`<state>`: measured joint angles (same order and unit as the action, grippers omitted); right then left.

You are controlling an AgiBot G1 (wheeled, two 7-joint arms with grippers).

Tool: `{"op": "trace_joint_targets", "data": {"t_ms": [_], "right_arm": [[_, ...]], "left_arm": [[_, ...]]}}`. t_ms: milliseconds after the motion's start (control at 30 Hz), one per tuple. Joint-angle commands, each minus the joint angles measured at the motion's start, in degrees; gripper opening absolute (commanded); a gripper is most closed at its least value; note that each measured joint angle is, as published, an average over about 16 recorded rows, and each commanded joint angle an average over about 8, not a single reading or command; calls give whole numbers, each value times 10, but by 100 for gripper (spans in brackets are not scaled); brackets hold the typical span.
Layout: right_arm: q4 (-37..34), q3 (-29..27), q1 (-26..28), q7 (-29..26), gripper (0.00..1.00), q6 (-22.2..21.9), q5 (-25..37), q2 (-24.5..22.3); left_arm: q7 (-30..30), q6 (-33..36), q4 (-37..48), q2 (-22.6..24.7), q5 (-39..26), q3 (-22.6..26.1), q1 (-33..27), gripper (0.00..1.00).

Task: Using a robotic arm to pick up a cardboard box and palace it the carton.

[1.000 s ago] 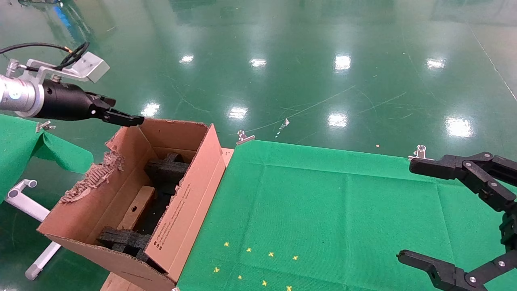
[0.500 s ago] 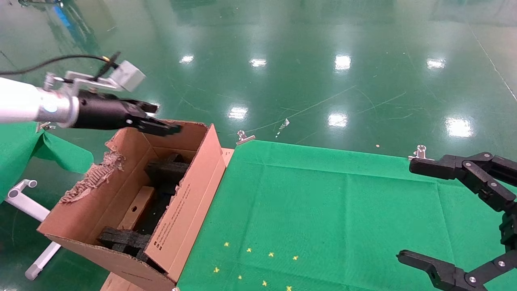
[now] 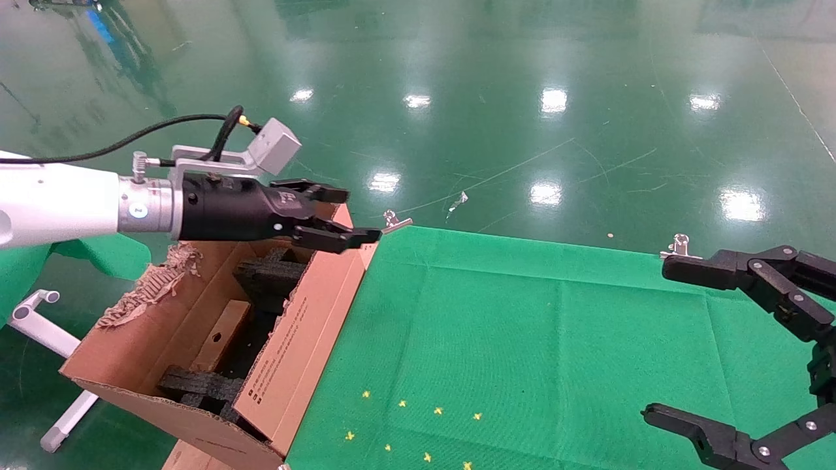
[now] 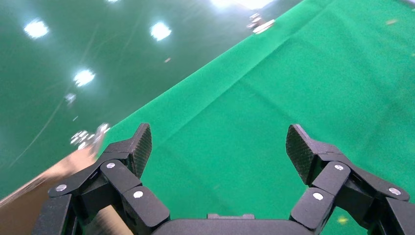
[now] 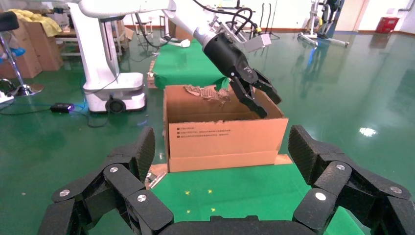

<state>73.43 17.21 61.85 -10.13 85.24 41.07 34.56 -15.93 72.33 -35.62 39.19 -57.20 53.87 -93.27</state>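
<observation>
The carton (image 3: 307, 326) stands open at the left end of the green table, with a torn flap, a printed flap and black foam blocks (image 3: 268, 274) inside. The small cardboard box (image 3: 225, 326), with its round hole, lies inside the carton between the foam blocks. My left gripper (image 3: 359, 215) is open and empty above the carton's far right corner, over the printed flap's top end. In the left wrist view the left gripper (image 4: 218, 147) holds nothing and faces the green cloth. My right gripper (image 3: 656, 339) is open and empty at the table's right edge. It also shows in its own view (image 5: 221, 147).
The green cloth table (image 3: 522, 339) has small yellow crosses (image 3: 418, 424) near the front and metal clips (image 3: 395, 220) on its far edge. A second green-covered surface (image 3: 26, 228) and a white tube frame (image 3: 39, 326) stand left of the carton. Glossy green floor lies beyond.
My left arm has swung to the right, from beyond the carton's far left corner across its far end to the far right corner by the table. The right arm has not moved.
</observation>
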Motion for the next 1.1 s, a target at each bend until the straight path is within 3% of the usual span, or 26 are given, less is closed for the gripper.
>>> {"op": "trace_joint_targets", "data": {"t_ms": [33, 133, 333, 400, 1100], "right_arm": [[0, 0, 0, 0, 100, 0, 0, 0], [0, 0, 0, 0, 94, 0, 0, 0], [0, 0, 0, 0, 64, 0, 0, 0], [0, 0, 0, 0, 59, 0, 0, 0], [0, 1, 0, 0, 59, 0, -1, 0]], "left_arm": [[3, 8, -22, -2, 9, -22, 18, 100], [7, 19, -54, -6, 22, -54, 45, 100], [16, 42, -119, -13, 48, -119, 100, 100], [19, 50, -141, -15, 57, -140, 118, 100], [50, 128, -364, -40, 147, -363, 304, 100]]}}
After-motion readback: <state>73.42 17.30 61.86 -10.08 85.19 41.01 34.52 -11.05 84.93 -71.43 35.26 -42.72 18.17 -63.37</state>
